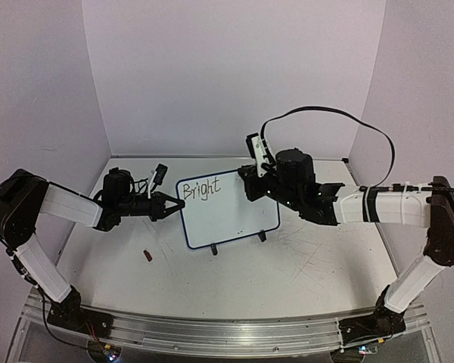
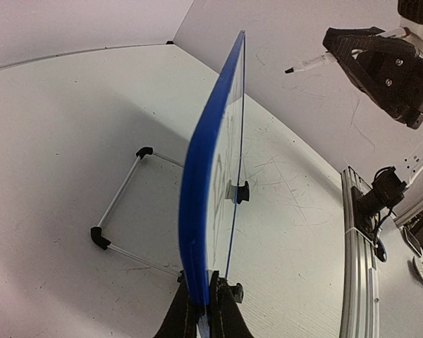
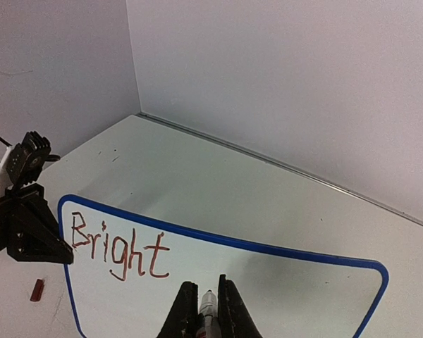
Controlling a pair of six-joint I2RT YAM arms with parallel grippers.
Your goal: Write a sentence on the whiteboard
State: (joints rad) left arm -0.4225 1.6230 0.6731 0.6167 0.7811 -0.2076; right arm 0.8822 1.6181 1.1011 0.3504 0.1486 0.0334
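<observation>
The white, scratched table (image 1: 303,265) carries the whiteboard (image 1: 231,215) at its middle, propped upright on two small black feet and leaning back a little, its blue rim seen edge-on from the left wrist (image 2: 197,183). At the board's 9 o'clock the left gripper (image 1: 178,204) is pinched tight on the rim, fingers (image 2: 224,310) pressed to either side of the blue edge. At the board's 1 o'clock the right gripper (image 1: 251,180) is clamped narrowly around a marker (image 3: 208,306), whose tip (image 2: 290,70) stands apart from the board face. Of the sentence (image 3: 120,250), only the word "Bright" is written, in dark slanted letters at the board's 10 o'clock corner (image 1: 202,188). A small reddish-brown piece (image 1: 147,256) lies on the table at the board's 8 o'clock, apart from it.
</observation>
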